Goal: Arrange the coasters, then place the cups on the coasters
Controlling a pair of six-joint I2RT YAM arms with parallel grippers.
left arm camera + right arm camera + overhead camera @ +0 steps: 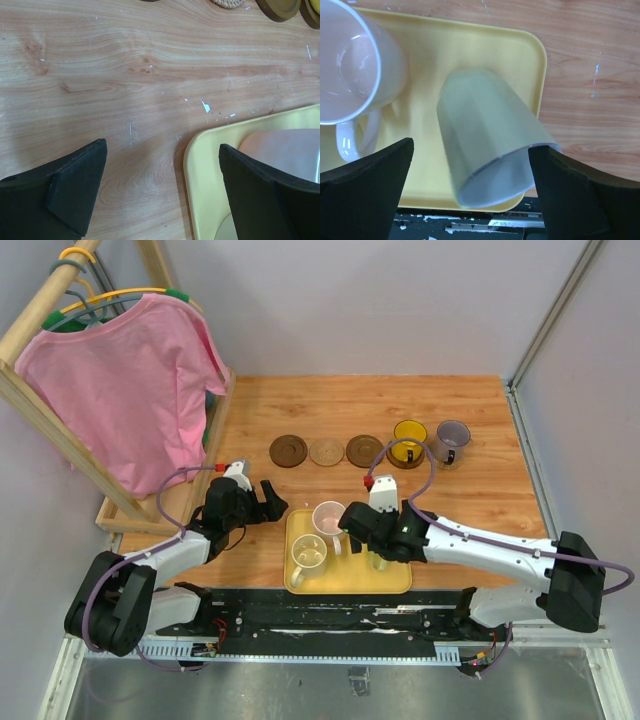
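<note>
Grey walls close in a wooden worktop (470, 490), with a rack and a pink shirt (130, 390) at the upper left of the top view. Across the far part of the wood runs a row of coasters (326, 451). Three are bare, and the two at the right end of the row appear to carry the yellow cup (409, 440) and the grey-purple cup (451, 440).

The step in hand looks to be lifting the white-green cup (490, 145) off the yellow tray (470, 55). The right gripper (470, 150) is spread wide and holds nothing. The cup lies between its fingers in the lower middle of the wrist view, in the tray's right-hand corner, with a clear gap only on the left side. Whether it stands upright or leans I cannot tell.

To do this well, I would centre the fingers on the cup's body rather than its rim. They should close evenly and lift straight up so the base clears the tray's lip before travelling. The pink cup (355, 65) sits near the finger at the left of that view, so its handle needs room. The bare brown coaster (364, 450) just beside the yellow cup seems the natural target.

The left gripper (162, 147) is likewise released and empty. It hangs over bare wood just beside the tray's corner, with the cream cup (308, 555) waiting on the tray.
</note>
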